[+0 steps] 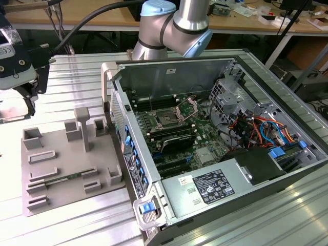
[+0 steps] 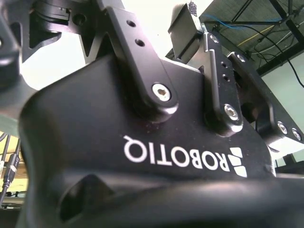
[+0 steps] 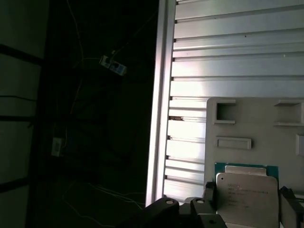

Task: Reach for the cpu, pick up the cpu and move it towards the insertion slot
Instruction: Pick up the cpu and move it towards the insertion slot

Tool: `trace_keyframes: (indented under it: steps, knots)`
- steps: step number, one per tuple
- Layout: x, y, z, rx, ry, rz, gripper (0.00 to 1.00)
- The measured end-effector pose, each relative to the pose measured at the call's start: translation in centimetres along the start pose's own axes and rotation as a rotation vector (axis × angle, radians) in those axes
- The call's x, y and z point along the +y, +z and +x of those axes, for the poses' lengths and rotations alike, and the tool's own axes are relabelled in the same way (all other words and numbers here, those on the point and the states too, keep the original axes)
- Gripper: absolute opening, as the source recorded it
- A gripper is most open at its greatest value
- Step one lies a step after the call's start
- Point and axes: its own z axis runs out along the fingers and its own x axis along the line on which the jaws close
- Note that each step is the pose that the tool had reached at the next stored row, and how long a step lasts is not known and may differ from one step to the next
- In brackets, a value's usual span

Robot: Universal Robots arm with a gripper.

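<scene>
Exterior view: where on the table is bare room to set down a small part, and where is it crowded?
Bare: the ribbed table behind the grey tray, between the claw and the computer case; also the strip before the tray. Crowded: the tray's holders and the case inside, full of cables.

Between the gripper (image 1: pixel 29 100), clamped on the cpu (image 3: pixel 247 194), and the insertion slot (image 1: pixel 166 121) stand the upright posts (image 1: pixel 82 128) of the grey tray (image 1: pixel 61 154) and the case wall (image 1: pixel 117 102) on the exterior view's left. Above the slot the case lies open.
</scene>
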Motion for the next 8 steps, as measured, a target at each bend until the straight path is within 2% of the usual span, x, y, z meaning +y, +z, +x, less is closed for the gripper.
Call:
trace_keyframes:
  steps: [8]
  knots:
    - [0.03,-0.77,0.00,-0.0001,0.000,0.0000,0.55]
